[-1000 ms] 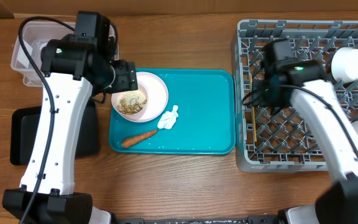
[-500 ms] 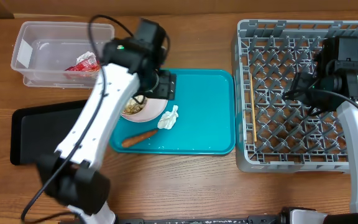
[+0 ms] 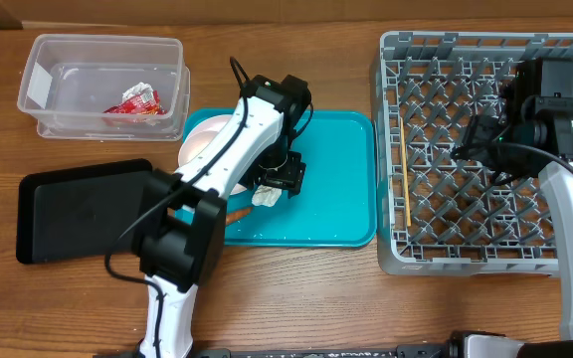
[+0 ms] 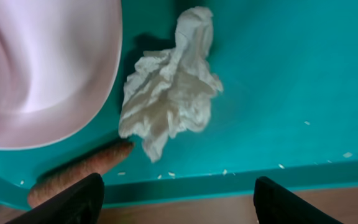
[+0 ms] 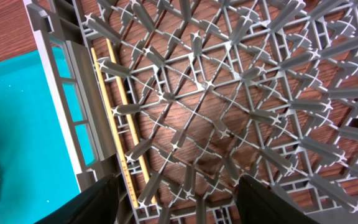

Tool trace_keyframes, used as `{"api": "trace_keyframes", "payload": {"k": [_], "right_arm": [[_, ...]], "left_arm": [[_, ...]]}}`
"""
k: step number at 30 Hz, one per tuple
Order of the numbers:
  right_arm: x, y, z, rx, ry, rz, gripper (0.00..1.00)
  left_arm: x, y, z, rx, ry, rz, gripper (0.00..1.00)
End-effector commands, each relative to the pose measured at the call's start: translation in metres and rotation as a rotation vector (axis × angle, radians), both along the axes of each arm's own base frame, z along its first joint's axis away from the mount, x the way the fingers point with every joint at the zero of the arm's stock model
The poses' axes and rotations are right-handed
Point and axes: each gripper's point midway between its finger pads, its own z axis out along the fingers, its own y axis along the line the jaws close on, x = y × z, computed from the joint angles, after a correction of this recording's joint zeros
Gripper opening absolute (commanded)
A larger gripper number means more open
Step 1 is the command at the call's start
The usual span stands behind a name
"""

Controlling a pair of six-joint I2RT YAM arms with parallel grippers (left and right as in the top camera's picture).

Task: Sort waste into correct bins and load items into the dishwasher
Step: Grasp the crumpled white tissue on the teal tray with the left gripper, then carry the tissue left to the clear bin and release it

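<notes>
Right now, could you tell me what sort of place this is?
Likely a dish-clearing test bench, not a real kitchen: a wooden table carries a dish rack, a teal tray and a clear tub.

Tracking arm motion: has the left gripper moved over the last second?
Yes. The left gripper went rightward and toward the robot: from the teal tray's far-left corner beside the pink bowl to above the tissue.
</notes>
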Motion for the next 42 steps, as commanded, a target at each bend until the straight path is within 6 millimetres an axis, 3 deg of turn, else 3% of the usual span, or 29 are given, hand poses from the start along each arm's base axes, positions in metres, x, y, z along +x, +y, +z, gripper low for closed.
{"api": "trace_keyframes", "payload": {"k": [1, 6, 10, 12, 13, 16, 17, 23, 27, 28, 31, 33, 37, 42], "right_arm": [[0.003, 0.000, 0.005, 0.005, -0.020, -0.004, 0.63], [0.003, 0.000, 0.005, 0.005, -0.020, -0.004, 0.63], [0.003, 0.000, 0.005, 0.005, -0.020, -0.004, 0.63], [0.003, 0.000, 0.005, 0.005, -0.020, -0.004, 0.63], [0.003, 0.000, 0.005, 0.005, -0.020, -0.003, 0.63], [0.003, -0.001, 0.005, -0.001, -0.019, -0.006, 0.63], [0.003, -0.001, 0.005, -0.001, -0.019, -0.006, 0.63], [0.003, -0.001, 0.005, -0.001, -0.019, -0.006, 0.63], [0.003, -0.001, 0.005, -0.001, -0.019, -0.006, 0.63], [0.003, -0.001, 0.005, -0.001, -0.019, -0.006, 0.63], [0.003, -0.001, 0.005, -0.001, -0.019, -0.006, 0.63], [0.003, -0.001, 0.005, -0.001, -0.019, -0.006, 0.63], [0.003, -0.001, 0.005, -0.001, -0.019, -0.006, 0.63], [0.003, -0.001, 0.005, -0.001, -0.019, -0.006, 0.64]], "left_arm": [[-0.005, 0.002, -0.021, 0.035, 0.052, -0.023, 0.79], [-0.006, 0.002, -0.034, 0.048, 0.078, -0.024, 0.73], [-0.003, 0.001, -0.042, 0.045, 0.072, -0.024, 0.61], [-0.002, -0.001, -0.044, 0.040, 0.070, -0.023, 0.50], [-0.002, -0.001, -0.045, 0.040, 0.071, -0.023, 0.32], [-0.002, -0.001, -0.044, 0.041, 0.071, -0.023, 0.07], [-0.002, -0.001, -0.044, 0.041, 0.072, -0.023, 0.04], [0.000, 0.002, -0.024, 0.029, 0.050, -0.014, 0.04], [0.020, 0.008, 0.027, -0.032, -0.096, 0.016, 0.04], [0.032, 0.019, 0.051, -0.039, -0.179, 0.041, 0.04], [0.053, 0.048, 0.090, -0.039, -0.328, 0.107, 0.04], [0.073, 0.083, 0.120, -0.040, -0.461, 0.196, 0.04], [0.102, 0.124, 0.140, -0.054, -0.589, 0.309, 0.04], [0.145, 0.180, 0.143, -0.049, -0.722, 0.440, 0.04]]}}
